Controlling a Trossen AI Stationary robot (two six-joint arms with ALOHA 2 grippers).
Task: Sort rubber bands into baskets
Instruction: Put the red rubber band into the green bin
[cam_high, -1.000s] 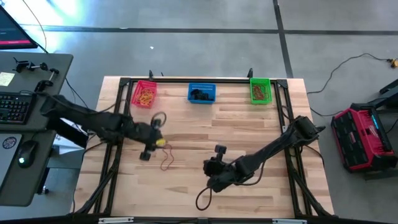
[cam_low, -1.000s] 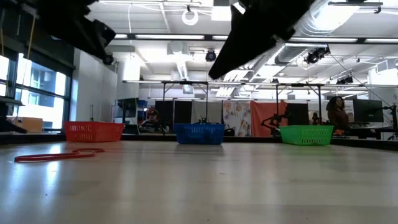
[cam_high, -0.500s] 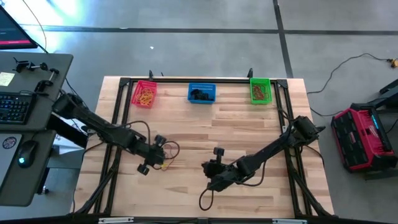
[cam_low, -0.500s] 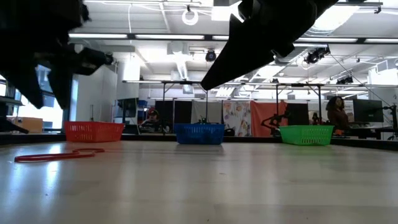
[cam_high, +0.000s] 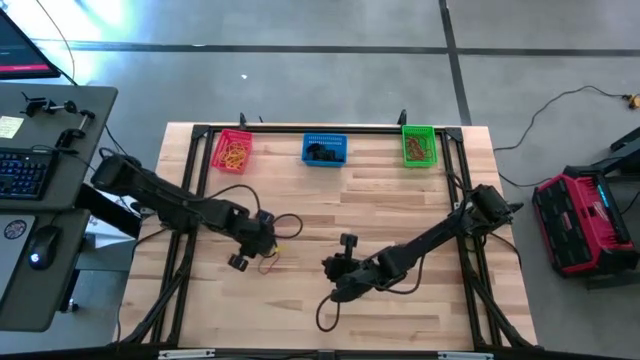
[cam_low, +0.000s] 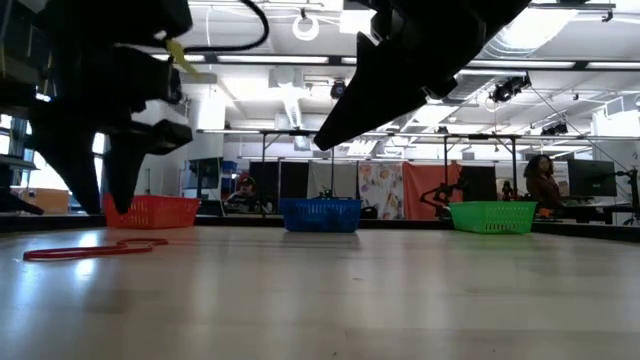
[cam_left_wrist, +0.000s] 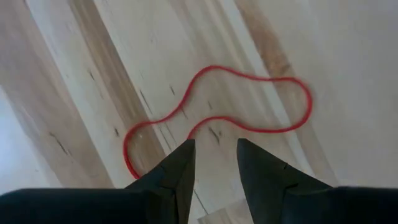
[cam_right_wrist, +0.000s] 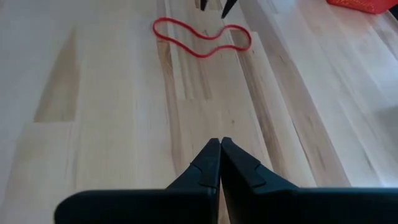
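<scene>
A red rubber band (cam_low: 95, 249) lies on the table (cam_low: 400, 300), seemingly just beside the left pincer (cam_low: 105, 195).

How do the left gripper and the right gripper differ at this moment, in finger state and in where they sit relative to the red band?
The left gripper has its fingers apart; the right gripper has its fingers pressed together. The left gripper hangs right over the red rubber band lying on the table; the right gripper sits farther off, with the band ahead of it. Neither holds anything, and both point down toward the wood.
</scene>
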